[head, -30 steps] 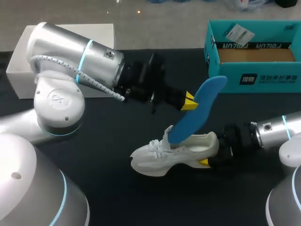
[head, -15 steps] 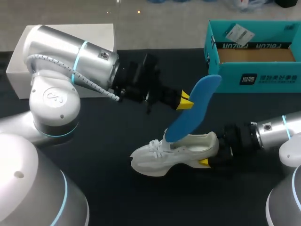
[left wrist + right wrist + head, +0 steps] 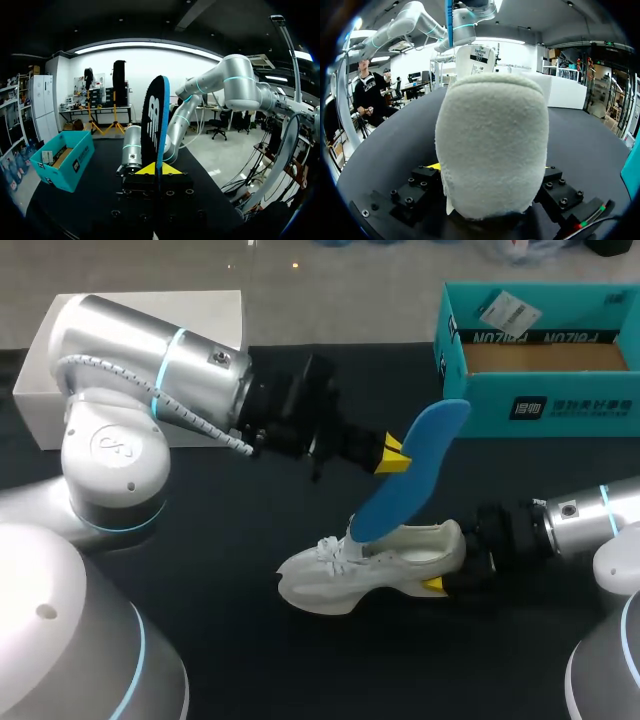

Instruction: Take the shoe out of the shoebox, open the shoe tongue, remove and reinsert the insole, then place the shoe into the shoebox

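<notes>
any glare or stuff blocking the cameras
Head view: highlights on the shell of the left arm; black table hides the shadow of the shoe. Left wrist view: insole stands edge-on in the left end effector. Right wrist view: shoe heel blocks the middle.

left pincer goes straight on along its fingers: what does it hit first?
The left pincer holds the blue insole; beyond it, the left wrist view shows my right arm's silver forearm straight ahead. Height is unclear, so it could pass over. The shoebox sits off to the side.
</notes>
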